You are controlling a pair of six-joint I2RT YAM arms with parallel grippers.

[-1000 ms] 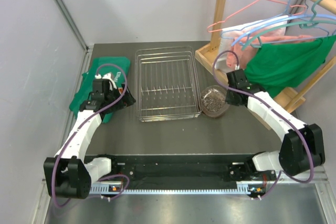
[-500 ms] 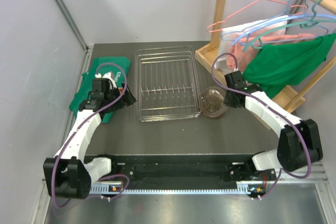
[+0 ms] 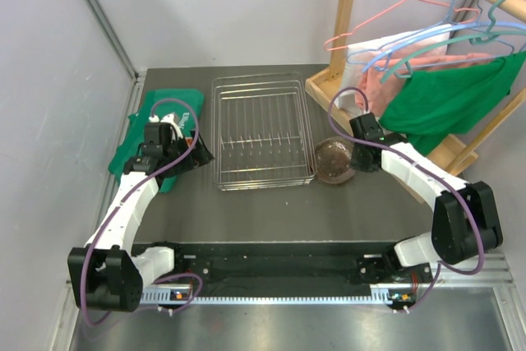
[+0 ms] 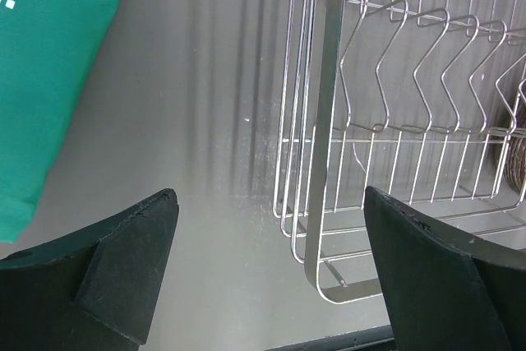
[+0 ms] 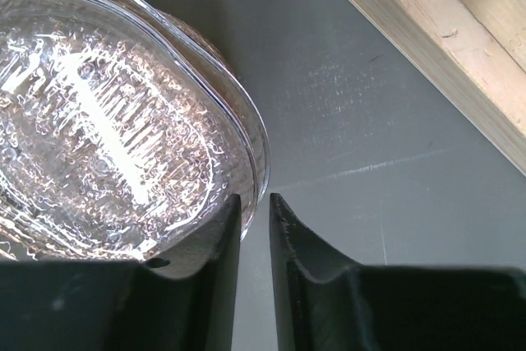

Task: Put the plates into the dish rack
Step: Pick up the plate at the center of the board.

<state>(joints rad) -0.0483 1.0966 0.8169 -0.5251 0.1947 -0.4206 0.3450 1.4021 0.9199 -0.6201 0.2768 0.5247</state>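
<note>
We see a green cloth (image 3: pixel 134 147) lying on the grey table (image 3: pixel 271 211), at its left; at the right stands a wooden clothes stand (image 3: pixel 343 30) (hangers (image 3: pixel 427 34) and a green garment (image 3: pixel 452 100) hang on it).

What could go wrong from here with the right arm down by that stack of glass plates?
The right jaws stand barely apart at the rim of the plates; closing now may miss it or shove the stack. The plates are stacked and glassy, so a pinch may lift two or slip. The nearby wooden base could get clipped.
</note>
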